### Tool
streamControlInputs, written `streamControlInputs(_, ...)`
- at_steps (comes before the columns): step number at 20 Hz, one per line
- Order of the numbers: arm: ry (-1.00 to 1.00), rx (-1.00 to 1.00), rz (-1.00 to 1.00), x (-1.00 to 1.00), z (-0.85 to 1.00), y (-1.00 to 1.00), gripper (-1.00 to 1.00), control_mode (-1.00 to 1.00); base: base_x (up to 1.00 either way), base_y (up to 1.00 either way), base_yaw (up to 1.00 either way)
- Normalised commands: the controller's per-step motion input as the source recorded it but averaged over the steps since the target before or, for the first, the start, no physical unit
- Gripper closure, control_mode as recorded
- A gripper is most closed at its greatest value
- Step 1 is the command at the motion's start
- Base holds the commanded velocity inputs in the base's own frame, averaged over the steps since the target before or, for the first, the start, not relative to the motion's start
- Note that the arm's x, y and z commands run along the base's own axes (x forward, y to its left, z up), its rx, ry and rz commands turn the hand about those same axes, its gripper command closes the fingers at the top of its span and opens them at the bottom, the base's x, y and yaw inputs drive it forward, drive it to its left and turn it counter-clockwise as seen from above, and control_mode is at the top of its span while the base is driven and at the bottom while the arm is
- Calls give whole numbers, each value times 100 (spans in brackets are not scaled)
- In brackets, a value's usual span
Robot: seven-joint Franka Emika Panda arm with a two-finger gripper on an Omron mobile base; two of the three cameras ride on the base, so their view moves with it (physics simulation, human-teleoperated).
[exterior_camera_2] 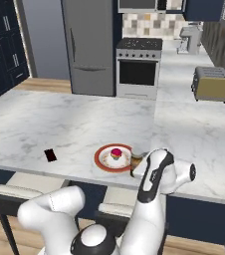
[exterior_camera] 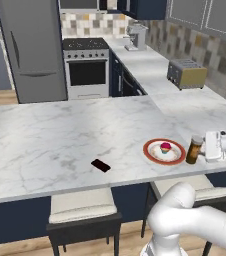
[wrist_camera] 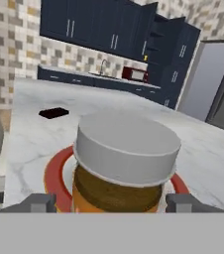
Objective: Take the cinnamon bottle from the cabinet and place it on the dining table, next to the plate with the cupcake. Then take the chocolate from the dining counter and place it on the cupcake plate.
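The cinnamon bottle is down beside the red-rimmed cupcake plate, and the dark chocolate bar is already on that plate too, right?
Not quite. The flat dark chocolate bar lies on the white marble counter, well apart from the red-rimmed plate, as the left base view shows. The grey-capped amber cinnamon bottle does stand beside the plate.

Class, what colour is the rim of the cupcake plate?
Red, around a white centre; the plate shows best in the left base view.

You have the cinnamon bottle [wrist_camera: 124,163] standing directly ahead of the gripper [wrist_camera: 109,203], between its fingertips. Just beyond the bottle lies the plate [exterior_camera: 152,155] carrying the cupcake [exterior_camera: 165,148]. Farther past that, the chocolate [exterior_camera: 100,165] lies on the counter [exterior_camera: 50,145].
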Motion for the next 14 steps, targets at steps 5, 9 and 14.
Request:
streamControlInputs(5, 4, 0, 0, -1, 55, -14, -100, -100, 0, 0, 0)
streamControlInputs(9, 0, -1, 0, 0, 100, -4, -100, -100, 0, 0, 0)
streamControlInputs(14, 0, -23, 0, -12, 100, 45, -100, -100, 0, 0, 0)
